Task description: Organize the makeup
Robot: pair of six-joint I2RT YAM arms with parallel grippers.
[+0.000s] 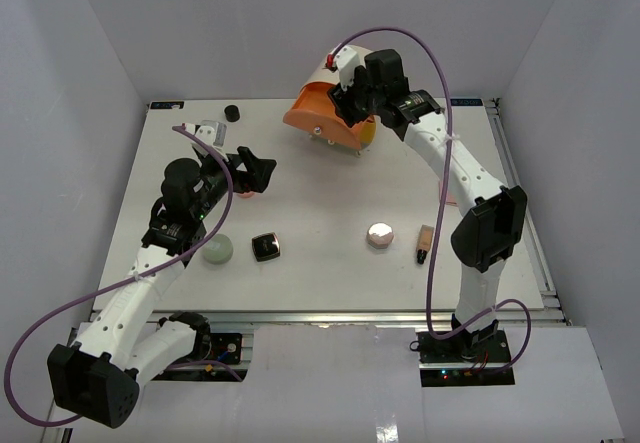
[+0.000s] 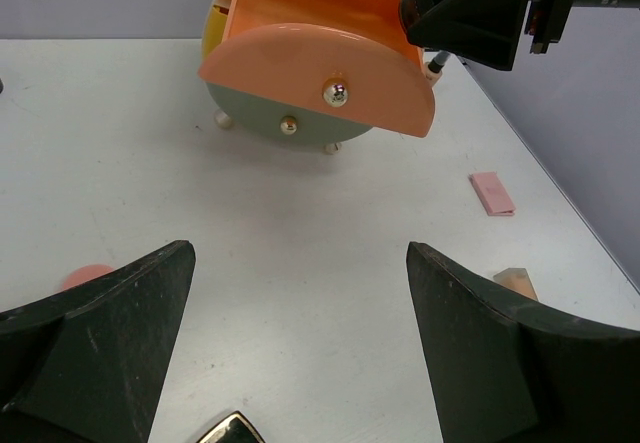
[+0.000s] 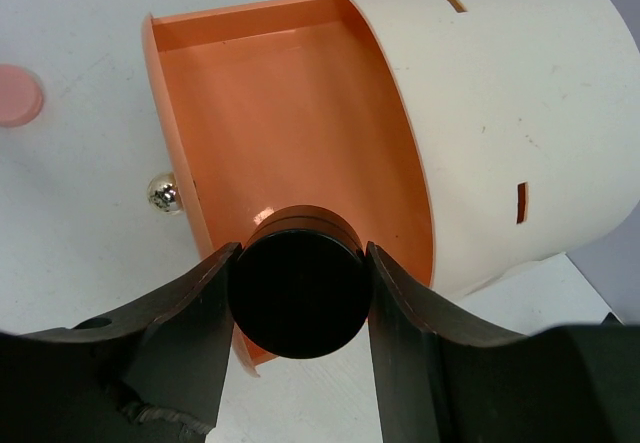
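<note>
My right gripper (image 3: 300, 288) is shut on a black round jar (image 3: 298, 298), held over the near end of the pulled-out orange drawer (image 3: 290, 113) of the cream drum (image 3: 500, 113). Seen from above, this right gripper (image 1: 353, 103) hangs over the drawer (image 1: 318, 115). My left gripper (image 2: 300, 253) is open and holds nothing, hovering at mid-left (image 1: 258, 171). On the table lie a second black round jar (image 1: 232, 113), the black square compact (image 1: 265, 247), the pale green ball (image 1: 217, 251), the pink faceted jar (image 1: 380, 234) and a tan black-capped bottle (image 1: 426, 243).
The drum also has a grey drawer (image 2: 262, 121) with a metal knob. A small pink rectangle (image 2: 491, 192) lies right of the drum. A flat pink disc (image 3: 17, 94) sits left of the drawer. White walls enclose the table (image 1: 330, 178).
</note>
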